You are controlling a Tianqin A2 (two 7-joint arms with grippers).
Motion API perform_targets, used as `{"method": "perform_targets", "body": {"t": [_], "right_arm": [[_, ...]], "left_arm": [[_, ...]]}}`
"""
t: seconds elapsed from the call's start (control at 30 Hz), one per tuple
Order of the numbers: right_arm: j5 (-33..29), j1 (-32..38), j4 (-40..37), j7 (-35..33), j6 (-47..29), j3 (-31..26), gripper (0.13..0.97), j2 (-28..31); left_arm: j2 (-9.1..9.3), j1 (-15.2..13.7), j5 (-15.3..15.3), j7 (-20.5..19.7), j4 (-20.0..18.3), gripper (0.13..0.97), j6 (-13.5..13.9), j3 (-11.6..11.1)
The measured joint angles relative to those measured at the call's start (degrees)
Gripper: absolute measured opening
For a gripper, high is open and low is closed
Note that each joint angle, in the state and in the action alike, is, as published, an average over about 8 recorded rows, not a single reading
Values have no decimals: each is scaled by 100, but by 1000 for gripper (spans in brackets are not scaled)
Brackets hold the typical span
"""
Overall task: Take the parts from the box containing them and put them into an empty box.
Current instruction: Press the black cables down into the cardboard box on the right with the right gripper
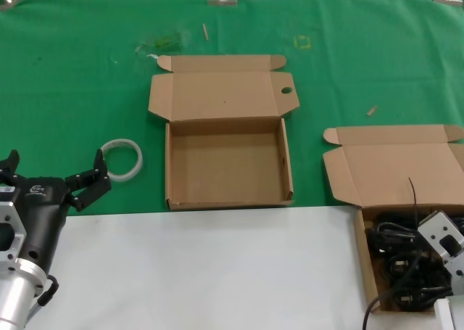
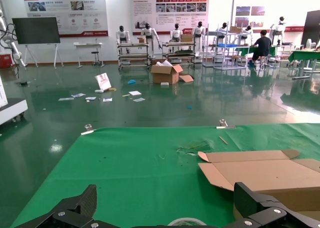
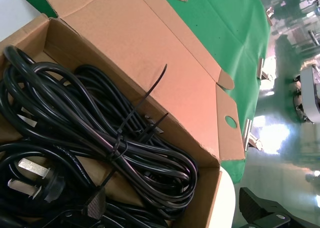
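Note:
The empty brown box lies open at the table's middle, its lid folded back with a round hole. The box with the parts lies open at the right and holds bundled black power cables, also in the right wrist view. Its lid shows a round hole there. My right gripper is open over that box's wall, one finger among the cables, the other outside. My left gripper is open and empty at the lower left.
A white tape ring lies on the green cloth just ahead of my left gripper, left of the empty box. The front of the table is white. Small scraps lie on the cloth. Clips hold the cloth's far edge.

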Motion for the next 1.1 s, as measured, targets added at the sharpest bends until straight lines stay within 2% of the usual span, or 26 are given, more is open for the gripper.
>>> {"method": "perform_targets", "body": {"t": [0.17, 0.47, 0.77, 1.03, 1.1], "right_arm": [[1, 50, -50, -50, -43, 42, 930, -20], [1, 132, -110, -148, -111, 112, 849, -110], [1, 192, -214, -246, -185, 162, 702, -120], [1, 220, -312, -244, -231, 147, 494, -125], [1, 226, -339, -231, -242, 136, 472, -128]], "left_arm": [[0, 0, 0, 0, 0, 965, 0, 0], [0, 0, 0, 0, 0, 965, 0, 0], [0, 0, 0, 0, 0, 965, 0, 0], [0, 0, 0, 0, 0, 965, 0, 0], [0, 0, 0, 0, 0, 965, 0, 0]]}}
